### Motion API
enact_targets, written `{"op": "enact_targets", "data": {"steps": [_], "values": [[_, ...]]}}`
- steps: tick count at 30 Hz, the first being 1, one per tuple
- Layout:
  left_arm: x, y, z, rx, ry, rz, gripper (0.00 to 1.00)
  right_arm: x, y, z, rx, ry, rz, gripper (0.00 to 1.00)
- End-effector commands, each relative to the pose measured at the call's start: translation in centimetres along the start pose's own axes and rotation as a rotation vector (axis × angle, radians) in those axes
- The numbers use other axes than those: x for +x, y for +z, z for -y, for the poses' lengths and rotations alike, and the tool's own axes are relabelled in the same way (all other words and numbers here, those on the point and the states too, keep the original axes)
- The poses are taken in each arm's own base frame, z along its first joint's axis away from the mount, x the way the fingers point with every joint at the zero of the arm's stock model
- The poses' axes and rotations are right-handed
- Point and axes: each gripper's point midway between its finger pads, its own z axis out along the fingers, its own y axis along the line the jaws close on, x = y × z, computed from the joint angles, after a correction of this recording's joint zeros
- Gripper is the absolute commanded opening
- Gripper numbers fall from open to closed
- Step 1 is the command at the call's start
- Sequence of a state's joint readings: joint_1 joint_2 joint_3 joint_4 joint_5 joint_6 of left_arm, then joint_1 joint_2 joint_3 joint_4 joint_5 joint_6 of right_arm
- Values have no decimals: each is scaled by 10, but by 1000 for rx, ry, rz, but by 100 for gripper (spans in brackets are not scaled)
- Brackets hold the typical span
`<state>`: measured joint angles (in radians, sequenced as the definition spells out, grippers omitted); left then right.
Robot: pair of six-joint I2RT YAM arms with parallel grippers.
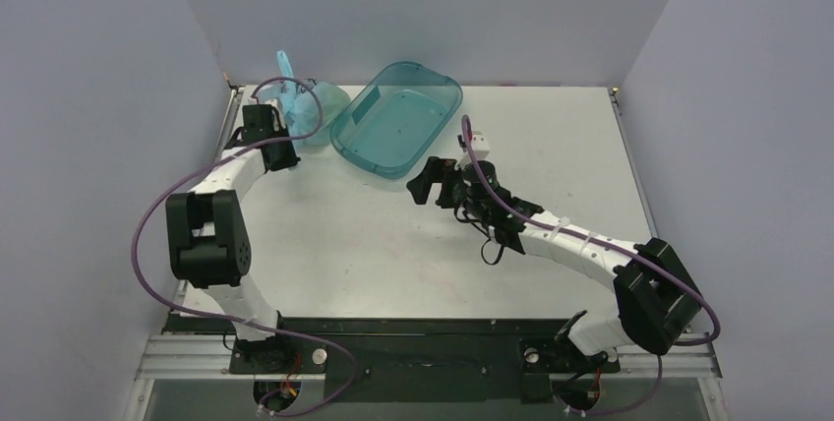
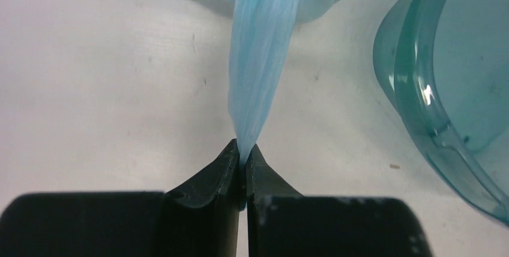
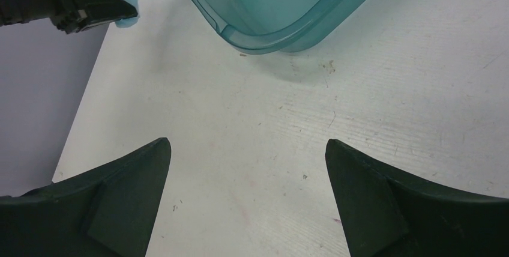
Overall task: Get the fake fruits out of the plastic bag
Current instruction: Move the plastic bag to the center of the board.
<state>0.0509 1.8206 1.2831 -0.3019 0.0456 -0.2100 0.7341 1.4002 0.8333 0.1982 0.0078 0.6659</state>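
The light blue plastic bag lies at the far left of the table, beside the teal tub. My left gripper is shut on a pulled-out strip of the plastic bag, which stretches taut from the jaws to the bag's body. My right gripper is open and empty above bare table, just in front of the tub; its fingertips stand wide apart. No fake fruits show in any view; the bag's inside is hidden.
A rigid teal transparent tub stands tilted at the back centre, right of the bag, also in the left wrist view and the right wrist view. Grey walls close in the left, back and right sides.
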Motion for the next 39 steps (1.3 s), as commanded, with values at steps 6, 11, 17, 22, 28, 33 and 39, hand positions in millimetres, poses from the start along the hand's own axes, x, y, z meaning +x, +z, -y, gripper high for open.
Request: {"op": "enact_targets", "data": {"steps": [6, 11, 17, 22, 28, 33, 39], "values": [[106, -82, 28, 78, -288, -109, 0, -18, 4, -24, -75, -30, 18, 96], [141, -120, 67, 161, -302, -88, 0, -14, 3, -31, -110, -33, 20, 96], [187, -162, 101, 251, -283, -91, 0, 3, 2, -56, -173, -93, 0, 96], [219, -187, 106, 289, -286, -126, 0, 15, 3, -69, -198, -163, -23, 96], [240, -205, 114, 368, -305, -140, 0, 24, 8, -61, -187, -185, -29, 96], [236, -225, 121, 420, -292, -112, 3, 37, 14, -66, -217, -187, -36, 96], [213, -241, 115, 396, -210, -38, 46, 41, 17, -62, -198, -204, -49, 96]]}}
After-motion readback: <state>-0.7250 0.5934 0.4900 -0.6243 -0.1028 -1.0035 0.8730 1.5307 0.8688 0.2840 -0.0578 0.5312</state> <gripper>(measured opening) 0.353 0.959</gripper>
